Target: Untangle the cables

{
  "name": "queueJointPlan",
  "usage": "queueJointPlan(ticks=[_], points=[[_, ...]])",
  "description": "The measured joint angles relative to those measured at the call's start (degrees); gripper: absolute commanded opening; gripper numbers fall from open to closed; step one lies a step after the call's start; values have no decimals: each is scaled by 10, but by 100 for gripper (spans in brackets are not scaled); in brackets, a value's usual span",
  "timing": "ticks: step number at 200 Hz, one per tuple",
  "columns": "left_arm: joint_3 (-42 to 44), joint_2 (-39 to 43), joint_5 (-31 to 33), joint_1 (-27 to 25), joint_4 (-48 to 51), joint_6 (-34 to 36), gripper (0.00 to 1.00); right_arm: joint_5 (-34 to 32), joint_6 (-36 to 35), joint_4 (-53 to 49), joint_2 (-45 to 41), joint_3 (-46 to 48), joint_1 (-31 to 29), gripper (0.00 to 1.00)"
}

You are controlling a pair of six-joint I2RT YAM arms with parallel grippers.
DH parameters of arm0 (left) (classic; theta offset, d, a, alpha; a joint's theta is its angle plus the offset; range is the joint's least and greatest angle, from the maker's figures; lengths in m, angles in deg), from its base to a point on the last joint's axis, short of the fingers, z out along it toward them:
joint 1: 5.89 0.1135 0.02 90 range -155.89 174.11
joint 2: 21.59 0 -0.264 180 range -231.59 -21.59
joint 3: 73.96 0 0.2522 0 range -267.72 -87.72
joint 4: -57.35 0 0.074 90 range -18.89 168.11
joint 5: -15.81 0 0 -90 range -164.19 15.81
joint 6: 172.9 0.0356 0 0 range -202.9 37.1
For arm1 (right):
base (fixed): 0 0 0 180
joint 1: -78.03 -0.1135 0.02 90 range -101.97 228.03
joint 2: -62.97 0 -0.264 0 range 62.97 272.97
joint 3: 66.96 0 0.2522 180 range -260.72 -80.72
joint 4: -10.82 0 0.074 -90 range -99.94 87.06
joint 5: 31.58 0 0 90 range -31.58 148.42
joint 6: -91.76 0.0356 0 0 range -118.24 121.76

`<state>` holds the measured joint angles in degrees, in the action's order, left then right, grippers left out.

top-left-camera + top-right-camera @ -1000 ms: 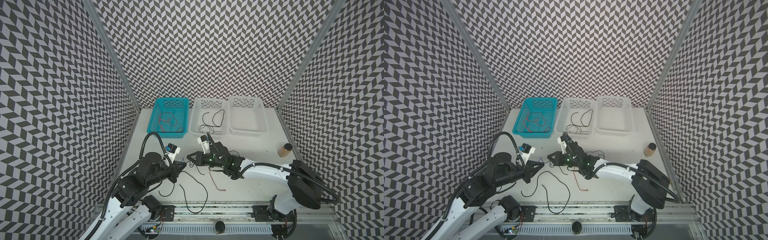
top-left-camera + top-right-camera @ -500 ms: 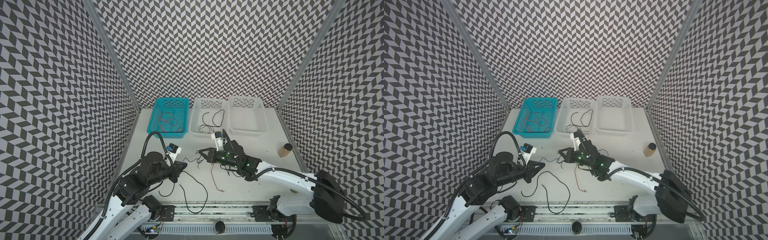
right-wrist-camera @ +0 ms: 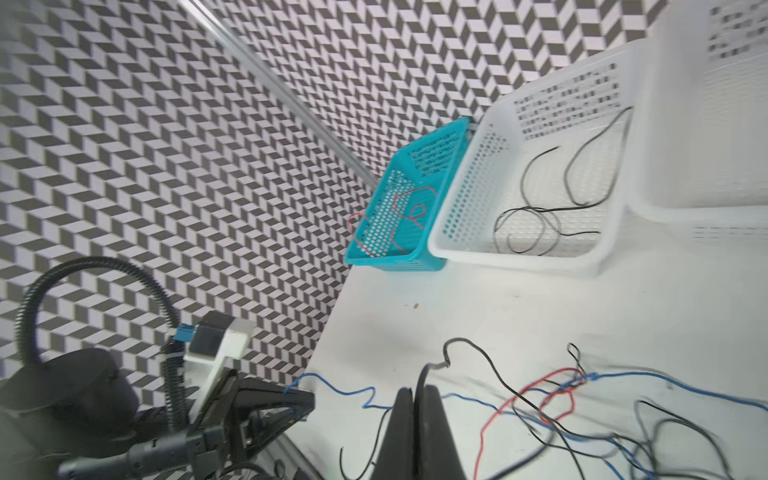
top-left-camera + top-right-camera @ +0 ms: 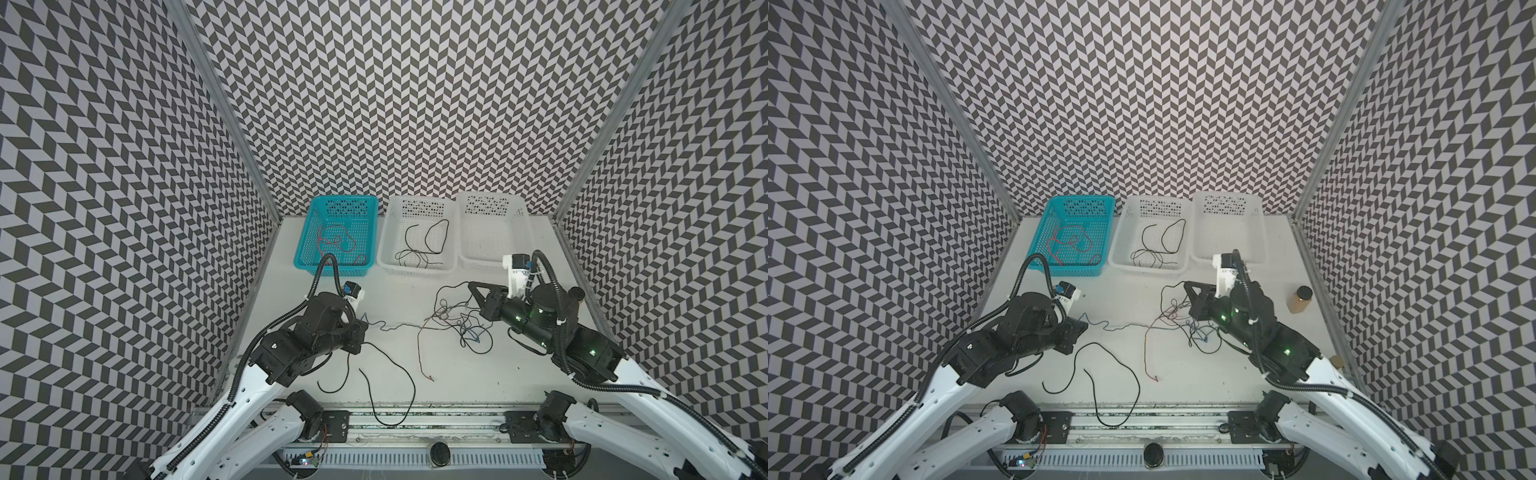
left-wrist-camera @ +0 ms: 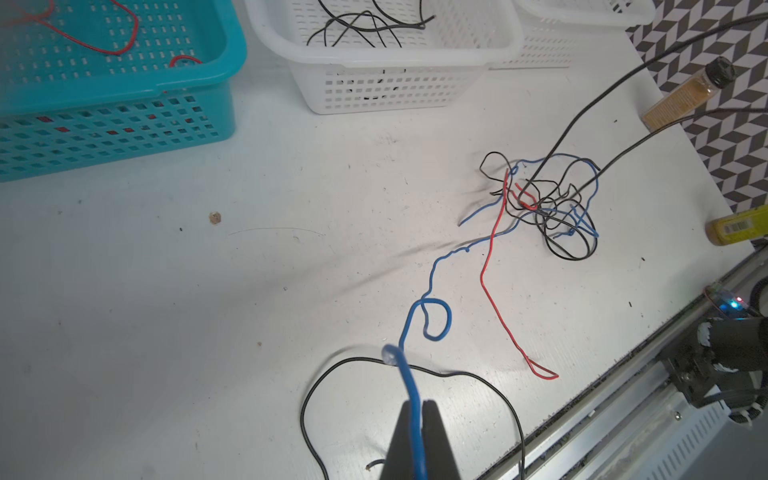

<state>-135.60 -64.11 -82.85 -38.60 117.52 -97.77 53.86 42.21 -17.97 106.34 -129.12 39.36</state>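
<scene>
White table [image 5: 166,291]: left pincer [image 5: 415,405] pinches blue cable [image 5: 436,324], right pincer [image 3: 413,392] black cable [image 3: 469,345].

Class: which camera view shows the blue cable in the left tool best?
Left wrist view: the blue cable runs sharp and close from the shut left tool to the tangle. Both top views show a thin faint line; the right wrist view blurs it.

Bare table [image 4: 399,297] between baskets [image 4: 415,272], cables [image 4: 465,328]
</scene>
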Motion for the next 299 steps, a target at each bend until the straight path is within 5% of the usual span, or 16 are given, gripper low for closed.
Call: queueJointPlan(ticks=[78,185,274,299], points=[[-78,56,59,45,12,-3,0,-104,-58,-165,-47,-121,32,0],[-334,36,69,45,-23,15,0,-215,4,-280,-58,-2,71,0],[-522,-48,16,45,-36,26,0,-107,20,-281,-23,83,194,0],[-539,-77,-5,45,-35,23,0,-50,-6,-258,16,79,195,25]])
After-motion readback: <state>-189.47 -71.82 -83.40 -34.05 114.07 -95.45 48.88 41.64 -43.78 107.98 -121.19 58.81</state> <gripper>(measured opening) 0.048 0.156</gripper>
